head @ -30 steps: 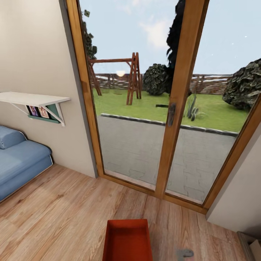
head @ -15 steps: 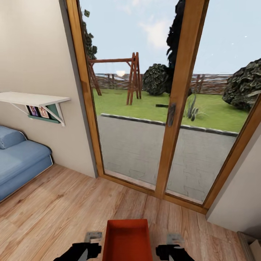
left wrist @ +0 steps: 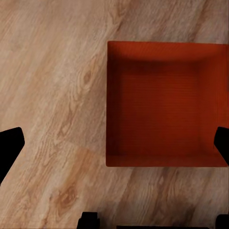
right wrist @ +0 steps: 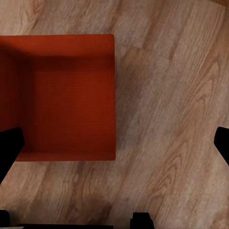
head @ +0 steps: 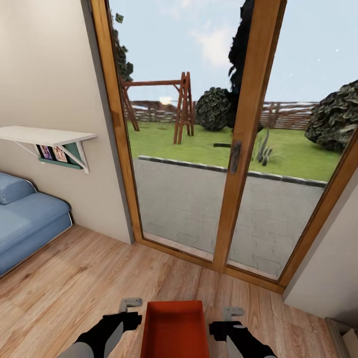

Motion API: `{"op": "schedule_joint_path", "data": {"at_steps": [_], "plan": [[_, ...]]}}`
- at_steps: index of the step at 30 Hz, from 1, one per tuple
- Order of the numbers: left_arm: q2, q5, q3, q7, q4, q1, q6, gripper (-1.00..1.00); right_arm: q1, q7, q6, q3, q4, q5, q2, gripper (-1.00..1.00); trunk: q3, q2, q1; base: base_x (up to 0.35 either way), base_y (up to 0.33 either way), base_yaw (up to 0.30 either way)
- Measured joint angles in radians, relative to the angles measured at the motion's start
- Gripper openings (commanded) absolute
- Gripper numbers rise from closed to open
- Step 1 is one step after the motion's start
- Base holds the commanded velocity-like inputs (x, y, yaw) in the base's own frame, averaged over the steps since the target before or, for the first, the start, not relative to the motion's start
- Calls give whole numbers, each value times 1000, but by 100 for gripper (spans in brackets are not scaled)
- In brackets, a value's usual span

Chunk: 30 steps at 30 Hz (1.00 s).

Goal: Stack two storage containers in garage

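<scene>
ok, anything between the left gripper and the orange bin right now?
Nothing but bare wood plank floor. In the head view the left gripper sits just beside the storage container, with a narrow strip of floor between them.

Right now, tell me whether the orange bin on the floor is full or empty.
Empty. The storage container sits upright on the wood plank floor, and both wrist views show its bare ribbed bottom.

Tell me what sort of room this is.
Most likely a living room in a house: a blue sofa stands against the wall under a small shelf, the floor is light wood plank, and wood-framed glass doors look out on a yard. An orange-red bin sits on the floor.
</scene>
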Motion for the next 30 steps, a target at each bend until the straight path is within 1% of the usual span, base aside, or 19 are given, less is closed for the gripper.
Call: {"op": "schedule_joint_path", "data": {"at_steps": [4,8,10,18,30], "plan": [[-8,-1,2,5,-24,0,-13,100,0,0,0,-1,-2,0,-2,100,0,0,0,0,0,0],[-37,-5,0,9,-38,0,-13,100,0,0,0,-3,-4,0,-6,100,0,0,0,0,0,0],[-45,-6,0,9,-40,0,-11,100,0,0,0,-3,-6,0,-7,100,0,0,0,0,0,0],[-59,-4,1,4,-44,0,-8,100,0,1,2,-3,-18,0,-7,100,0,0,0,0,0,0],[-62,-2,0,8,-42,0,-8,100,0,3,3,-3,-19,1,-6,100,-38,-84,46,0,0,0]]}}
